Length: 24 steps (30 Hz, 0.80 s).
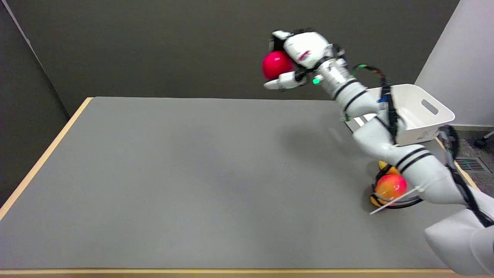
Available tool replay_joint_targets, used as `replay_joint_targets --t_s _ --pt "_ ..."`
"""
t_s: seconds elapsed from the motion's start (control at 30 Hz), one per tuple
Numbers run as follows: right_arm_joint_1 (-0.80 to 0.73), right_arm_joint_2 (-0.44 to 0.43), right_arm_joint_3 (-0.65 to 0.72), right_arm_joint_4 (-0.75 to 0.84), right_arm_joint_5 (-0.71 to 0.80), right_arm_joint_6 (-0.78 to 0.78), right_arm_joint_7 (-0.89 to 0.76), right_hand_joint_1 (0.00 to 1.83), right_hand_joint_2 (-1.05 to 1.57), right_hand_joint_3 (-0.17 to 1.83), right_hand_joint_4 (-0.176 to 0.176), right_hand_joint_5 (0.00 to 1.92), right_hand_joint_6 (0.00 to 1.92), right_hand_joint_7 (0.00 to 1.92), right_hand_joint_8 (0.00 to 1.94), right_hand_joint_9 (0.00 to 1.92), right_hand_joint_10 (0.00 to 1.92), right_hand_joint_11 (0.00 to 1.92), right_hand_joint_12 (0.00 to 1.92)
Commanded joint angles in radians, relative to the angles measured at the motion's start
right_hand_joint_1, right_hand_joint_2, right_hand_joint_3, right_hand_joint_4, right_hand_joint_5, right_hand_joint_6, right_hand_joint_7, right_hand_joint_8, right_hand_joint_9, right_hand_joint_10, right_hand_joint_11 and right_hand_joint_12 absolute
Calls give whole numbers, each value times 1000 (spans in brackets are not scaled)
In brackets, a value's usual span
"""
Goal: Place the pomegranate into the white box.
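Observation:
My right hand (297, 58) is raised high above the table's far side and grips the red pomegranate (276, 64), with fingers wrapped over and under it. The white box (420, 112) stands on the table at the far right, to the right of and below the hand. My forearm crosses in front of the box's left part and hides it.
An orange-red fruit (390, 186) and something yellow sit near the right edge, partly under my arm. The grey table (173, 173) has a wooden rim along its left and near edges.

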Motion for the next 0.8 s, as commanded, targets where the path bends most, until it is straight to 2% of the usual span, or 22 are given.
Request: replay_joint_targets --t_s 0.03,0.47,0.6,0.8 --pt "-167 212 340 76 4 -259 -76 1158 1181 211 -91 542 1609 829 1354 815 1283 699 1656" --pt "-132 267 378 -223 45 -326 -68 1163 1168 234 -99 544 1607 834 1351 801 1290 670 1649" --pt "-156 269 415 -255 45 -318 -68 1153 1177 221 -86 548 1607 828 1359 807 1273 693 1638" --pt "-196 285 456 -266 45 -312 -68 1152 1173 229 -83 550 1606 827 1361 808 1275 697 1643"
